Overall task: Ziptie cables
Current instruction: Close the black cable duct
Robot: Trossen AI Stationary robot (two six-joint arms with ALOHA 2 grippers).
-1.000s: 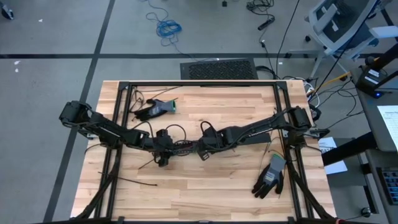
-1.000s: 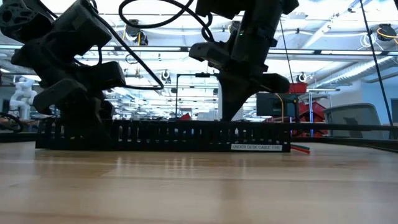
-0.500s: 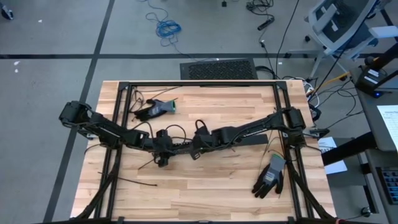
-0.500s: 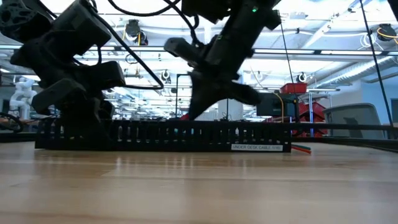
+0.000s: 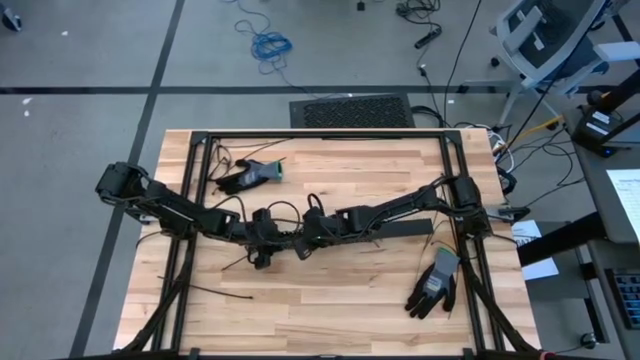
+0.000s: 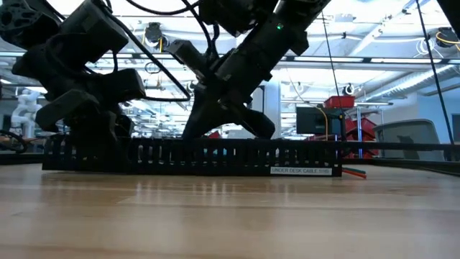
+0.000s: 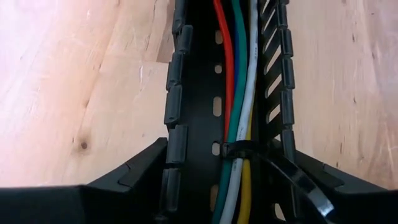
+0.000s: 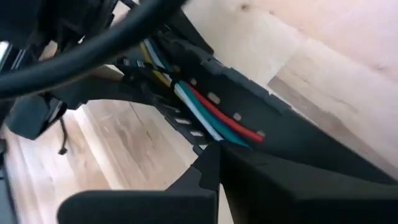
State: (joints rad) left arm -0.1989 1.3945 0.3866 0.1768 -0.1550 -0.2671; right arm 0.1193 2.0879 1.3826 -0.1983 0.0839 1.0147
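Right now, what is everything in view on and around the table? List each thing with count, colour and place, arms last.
cables: one bundle, red, green, white, yellow, lying in the cable tray.
cable tray: one, black, slotted walls, mid-table.
zip tie: one, black, looped around the cables inside the tray.
loose zip ties: a few, black, on the wood left of centre.
gloves: two, dark grey, one front right, one back left.
table: one, light wood, black frame.
left gripper: over the tray's left end, astride it.
right gripper: shut, at the tray beside the left gripper.
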